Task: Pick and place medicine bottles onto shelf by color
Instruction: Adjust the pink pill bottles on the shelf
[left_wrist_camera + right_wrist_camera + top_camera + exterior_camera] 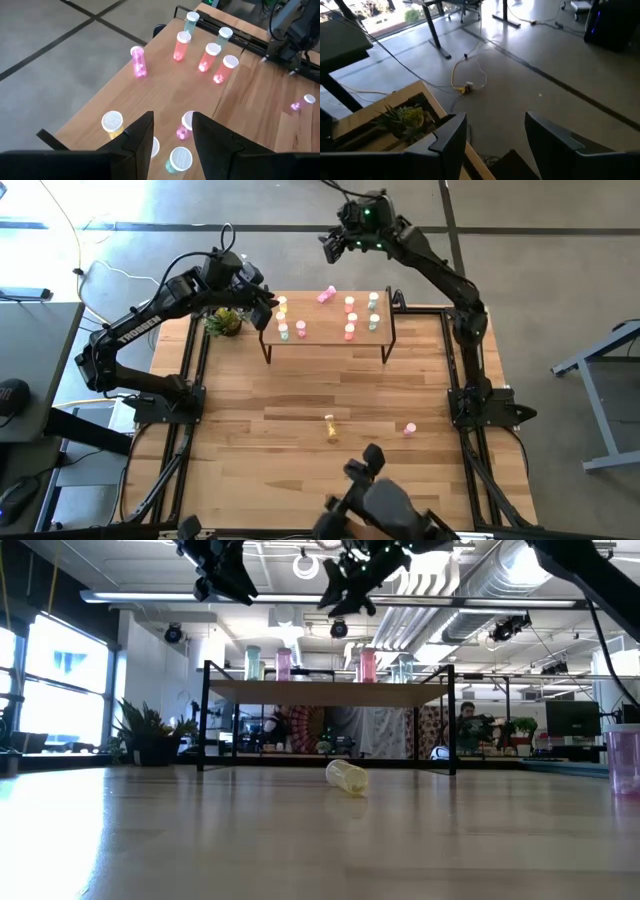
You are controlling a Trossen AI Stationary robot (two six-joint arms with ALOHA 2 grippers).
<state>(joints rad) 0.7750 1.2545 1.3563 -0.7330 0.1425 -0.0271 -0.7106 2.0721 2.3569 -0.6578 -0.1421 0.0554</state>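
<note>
Shelf [325, 340]: light wood top on thin black legs, standing at the far side of the table [300, 395]. It carries the medicine bottles [349, 331], most upright with pale caps. In the left wrist view, at the shelf's left end: one yellow-orange bottle [112, 123], one pink bottle [184, 125], one green bottle [178, 160], and one more largely hidden behind a finger. Toward the right end: a cluster of three red bottles [209, 56] and two pale green bottles [190, 22]. One pink bottle lying on its side [138, 61] sits near the far edge, apart from both groups.

Left gripper [268, 302]: poised over the shelf's left end, fingers [137, 142] narrowly parted with nothing between them; the left-end bottles stand just below and beyond the fingertips.

Plant [224, 321]: green-yellow, on the table just beside the shelf's left end, under the left arm.

Loose bottles on the table, well apart from both grippers: a yellow one lying on its side [330, 424] near the middle front, and a pink one [409, 428] to its right.

Right gripper [331, 247]: raised beyond the far table edge, behind the shelf, jaws part open and empty; its wrist view faces the floor, a yellow cable [462, 82] and the plant.

A person [467, 725] shows in the room behind.
</note>
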